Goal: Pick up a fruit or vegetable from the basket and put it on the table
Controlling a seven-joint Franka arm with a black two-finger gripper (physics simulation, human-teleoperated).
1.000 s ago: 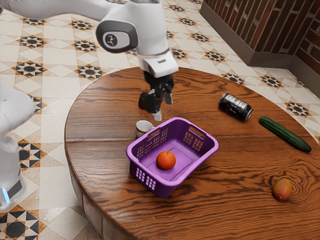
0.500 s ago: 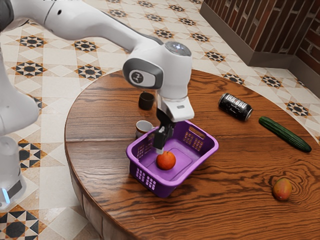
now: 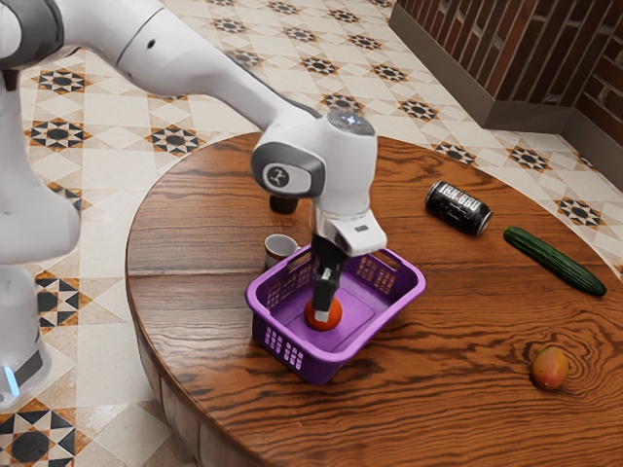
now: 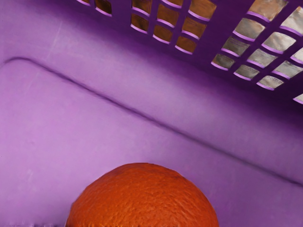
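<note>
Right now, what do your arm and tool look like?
My arm is glossy white with rounded joints, dark grey bands and a dark oval cap bearing a pale marking; a small blue light shows on top. My tool is black and narrow, pale at its lower end.

We see a brick wall (image 3: 531, 49) at the upper right of the frame, its reddish-brown courses parted by paler mortar, with a plain grey-brown baseboard (image 3: 506, 117) along its foot; near the right edge the brickwork turns a corner. Around us spreads a pale tiled floor (image 3: 107, 170), patterned with star-like motifs in black, rust and tan. Across the middle and lower right we have a round wooden table (image 3: 195, 243), warm brown with dark wavy grain, and soft light leaves a faint sheen on its left part
</note>
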